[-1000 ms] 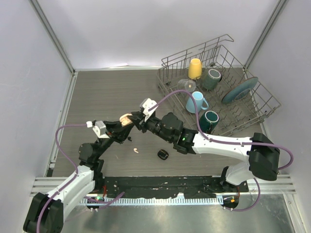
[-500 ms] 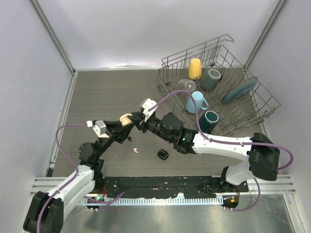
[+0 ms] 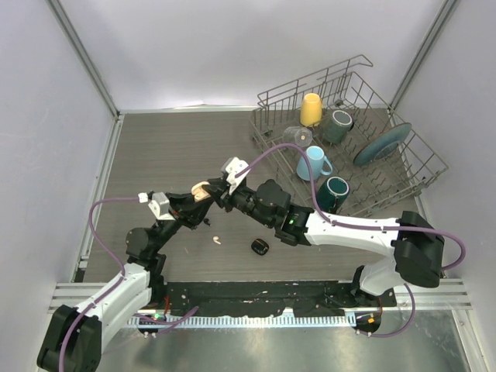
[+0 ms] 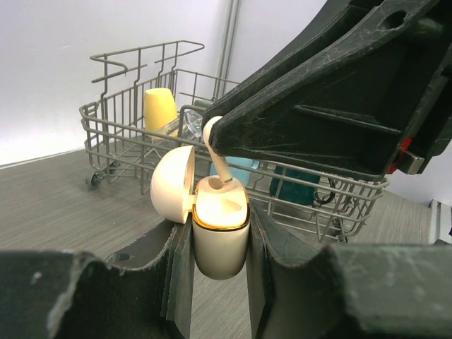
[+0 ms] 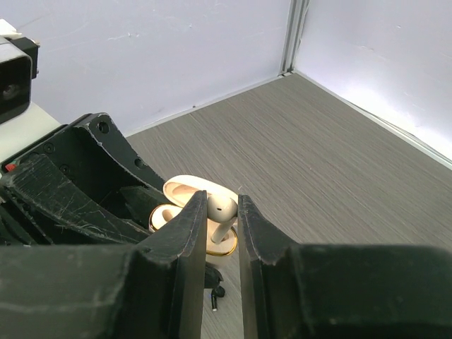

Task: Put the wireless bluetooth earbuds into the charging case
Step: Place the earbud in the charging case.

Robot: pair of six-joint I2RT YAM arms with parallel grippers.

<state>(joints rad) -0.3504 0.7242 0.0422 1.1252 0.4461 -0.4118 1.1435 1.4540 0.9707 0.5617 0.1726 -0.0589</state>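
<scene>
Left gripper [image 4: 217, 247]: jaws clamped on the sides of the cream charging case [image 4: 220, 215]. Case is held upright above the bench [image 3: 170, 155], lid hinged open.

Right gripper [image 5: 222, 206]: jaws pinching one cream earbud [image 4: 220, 166] by its head. The stem points down and its tip sits at the mouth of a case well. Can't tell if it's seated.

Handling, my read: the bud is near weightless, rigid, glossy plastic, so it will slip or twist in the jaws easily. Hold it at the head and leave the stem free to guide it in. Light squeeze only. The case is smooth and rounded, so gripping the flat sides as now looks right. The lid hinge is probably the weak spot, so stay off it.

Count:
- Cream case: 1.
- Cream buds: 2 visible, one in the jaws and a second cream earbud [image 3: 216, 239] loose on the bench near the arms.
- Small black objects [image 3: 260, 246] on the bench: 2, one looks like a second case.
- Black buds: 1 visible, loose on the bench.
</scene>
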